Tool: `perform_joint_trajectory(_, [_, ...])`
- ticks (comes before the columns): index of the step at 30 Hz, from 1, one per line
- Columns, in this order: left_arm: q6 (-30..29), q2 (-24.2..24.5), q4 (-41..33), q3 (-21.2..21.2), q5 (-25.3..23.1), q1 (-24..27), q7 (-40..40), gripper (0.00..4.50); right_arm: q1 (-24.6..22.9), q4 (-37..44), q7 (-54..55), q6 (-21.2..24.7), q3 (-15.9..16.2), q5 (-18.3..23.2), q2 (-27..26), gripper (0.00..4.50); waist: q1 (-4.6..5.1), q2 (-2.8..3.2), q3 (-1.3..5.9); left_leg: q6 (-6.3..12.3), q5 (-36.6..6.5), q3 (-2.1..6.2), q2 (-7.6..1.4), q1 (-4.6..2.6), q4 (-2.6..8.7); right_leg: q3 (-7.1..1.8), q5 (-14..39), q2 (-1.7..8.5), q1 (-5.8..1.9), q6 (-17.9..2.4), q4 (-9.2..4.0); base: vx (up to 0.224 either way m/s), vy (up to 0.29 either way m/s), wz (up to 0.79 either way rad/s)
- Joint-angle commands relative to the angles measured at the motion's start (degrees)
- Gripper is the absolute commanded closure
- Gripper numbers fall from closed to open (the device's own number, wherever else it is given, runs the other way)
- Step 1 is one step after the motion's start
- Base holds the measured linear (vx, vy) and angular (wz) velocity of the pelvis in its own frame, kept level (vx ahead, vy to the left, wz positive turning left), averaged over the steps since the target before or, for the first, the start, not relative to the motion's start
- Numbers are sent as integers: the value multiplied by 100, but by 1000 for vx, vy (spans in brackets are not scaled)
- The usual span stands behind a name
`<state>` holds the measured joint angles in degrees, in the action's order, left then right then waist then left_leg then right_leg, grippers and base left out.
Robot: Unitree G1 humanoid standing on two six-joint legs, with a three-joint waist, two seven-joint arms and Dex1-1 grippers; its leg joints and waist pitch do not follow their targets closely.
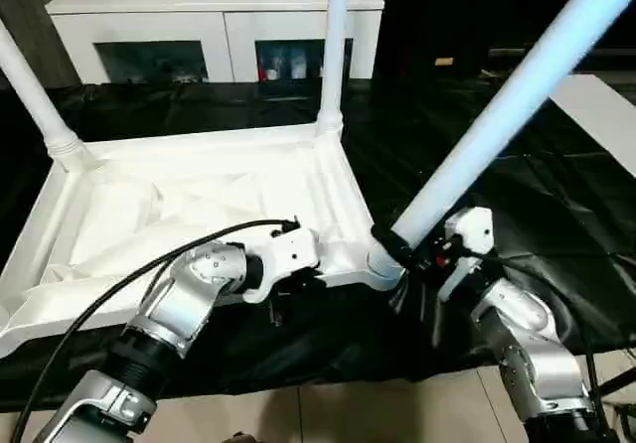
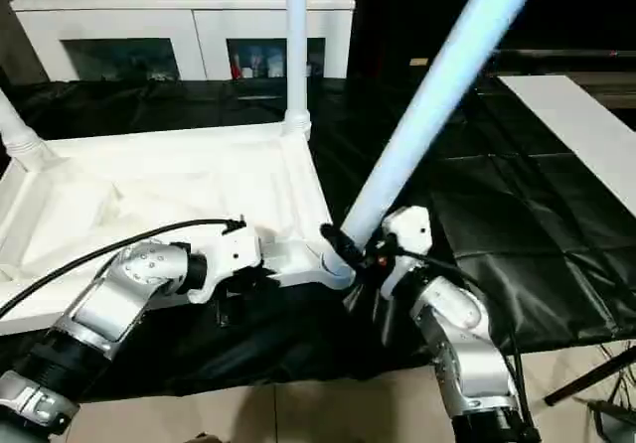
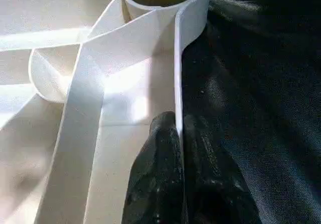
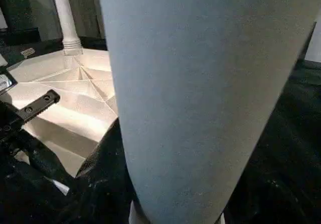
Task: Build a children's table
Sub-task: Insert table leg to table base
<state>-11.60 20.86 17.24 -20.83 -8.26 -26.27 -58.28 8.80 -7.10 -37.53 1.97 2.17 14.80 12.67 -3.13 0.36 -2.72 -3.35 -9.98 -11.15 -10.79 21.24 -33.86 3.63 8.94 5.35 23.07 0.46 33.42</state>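
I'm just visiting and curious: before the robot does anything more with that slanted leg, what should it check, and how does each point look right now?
1. Upturned white plastic ribbed tabletop flat on black cloth: ok.
2. Left tool pinching tabletop's near rim: ok.
3. Right tool around the long white tapered tube leg near its base: ok.
4. That leg upright over the near round corner socket: not ok, it leans.
5. Leg fully seated in socket: cannot tell.
6. Far corner leg upright: ok.
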Motion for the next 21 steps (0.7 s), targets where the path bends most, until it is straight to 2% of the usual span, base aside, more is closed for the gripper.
perform_joint_trajectory(1, [146, -48, -2, 276, 123, -107, 427, 450, -100, -77, -31, 218, 94, -142, 108, 263, 53, -80, 294, 95, -2270, 157, -207, -97, 482, -196, 3262, 289, -99, -512, -560, 0, 0, 0])
perform_joint_trajectory(2, [146, -42, -6, 278, 124, -103, 421, 450, -79, -83, -34, 267, 127, -154, 113, 263, 55, -80, 295, 96, -2263, 158, -209, -96, 484, -197, 3243, 290, -100, -515, -556, 0, 0, 0])
perform_joint_trajectory(3, [149, -5, -10, 274, 117, -95, 388, 450, 103, -153, -68, 675, 158, -60, 143, 263, 60, -105, 295, 104, -2255, 155, -210, -90, 485, -197, 3238, 290, -102, -515, -557, 0, 0, 0])
perform_joint_trajectory(5, [151, 29, -8, 269, 112, -91, 358, 450, 286, -216, -143, 1129, 194, 50, 200, 263, 80, -89, 297, 110, -2222, 168, -206, -78, 494, -191, 3182, 280, -130, -561, -532, 0, 0, 0])
perform_joint_trajectory(6, [151, 29, -8, 269, 112, -91, 358, 450, 288, -216, -143, 1134, 194, 51, 201, 263, 78, -76, 295, 97, -2234, 157, -213, -101, 487, -198, 3145, 278, -104, -584, -541, 0, 0, 0])
perform_joint_trajectory(7, [158, 50, -4, 262, 106, -91, 341, 450, 385, -254, -208, 1361, 219, 88, 244, 263, 85, -76, 289, 74, -2269, 152, -208, -107, 479, -202, 3162, 283, -90, -591, -549, 0, 0, 0])
perform_joint_trajectory(9, [168, 80, -1, 245, 93, -93, 313, 450, 549, -324, -398, 1670, 297, 108, 380, 263, 88, -86, 301, 68, -2227, 160, -209, -89, 483, -197, 3148, 292, -119, -573, -539, 0, 0, 0])
perform_joint_trajectory(12, [167, 97, 11, 229, 85, -109, 283, 450, 794, -470, -668, 2074, 372, 154, 584, 263, 97, -89, 302, 76, -2168, 151, -215, -95, 475, -203, 2999, 285, -117, -651, -519, 0, 0, 0])
perform_joint_trajectory(16, [169, 100, 23, 219, 74, -122, 280, 450, 992, -649, -972, 2212, 488, 80, 802, 264, 79, -100, 311, 95, -2017, 136, -225, -89, 465, -212, 2809, 292, -132, -734, -497, 0, 0, 0])
perform_joint_trajectory(17, [187, 117, 23, 204, 47, -128, 318, 450, 1109, -737, -1209, 2332, 623, 5, 988, 264, 75, -113, 313, 100, -2003, 131, -228, -93, 462, -212, 2783, 294, -125, -747, -496, 0, 0, 0])
perform_joint_trajectory(18, [190, 121, 21, 203, 43, -127, 326, 450, 1123, -741, -1244, 2359, 641, 1, 1014, 264, 72, -113, 312, 111, -1968, 135, -225, -83, 462, -209, 2749, 292, -148, -765, -484, 0, 0, 0])
perform_joint_trajectory(21, [197, 142, 13, 207, 44, -118, 344, 450, 1155, -782, -1250, 2416, 671, -24, 1052, 264, 49, -124, 312, 125, -1893, 122, -226, -85, 455, -217, 2749, 300, -139, -763, -488, 0, 0, 0])
